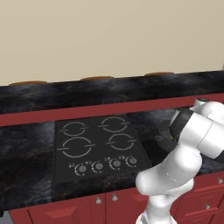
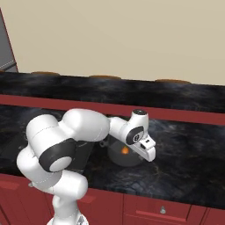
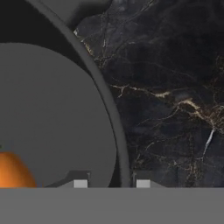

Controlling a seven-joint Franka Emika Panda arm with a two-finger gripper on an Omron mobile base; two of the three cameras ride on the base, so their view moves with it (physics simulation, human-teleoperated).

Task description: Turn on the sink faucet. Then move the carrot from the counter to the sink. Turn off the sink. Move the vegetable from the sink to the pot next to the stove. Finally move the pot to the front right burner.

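Note:
The dark grey pot [image 2: 117, 159] stands on the black counter [image 2: 184, 149], right of the stove [image 1: 98, 144]. The orange carrot [image 2: 125, 150] lies inside it. In the hand view the carrot [image 3: 12, 171] shows at the lower left, on the bare floor of the pot [image 3: 52, 109]. My gripper [image 2: 149, 157] reaches down at the pot's right rim. The hand view shows my gripper [image 3: 111, 183] astride that rim, one fingertip [image 3: 80, 183] inside the pot and one outside, still spread open around the wall. The front right burner [image 1: 122, 141] is bare. Part of the pot [image 1: 162, 134] shows behind my arm.
A row of grey knobs [image 1: 107, 165] runs along the stove's front edge. A raised black ledge [image 1: 109, 92] with a red front lies behind the stove, and red cabinet fronts [image 2: 176, 211] are below. Bare marbled counter [image 3: 175, 109] lies to the pot's right.

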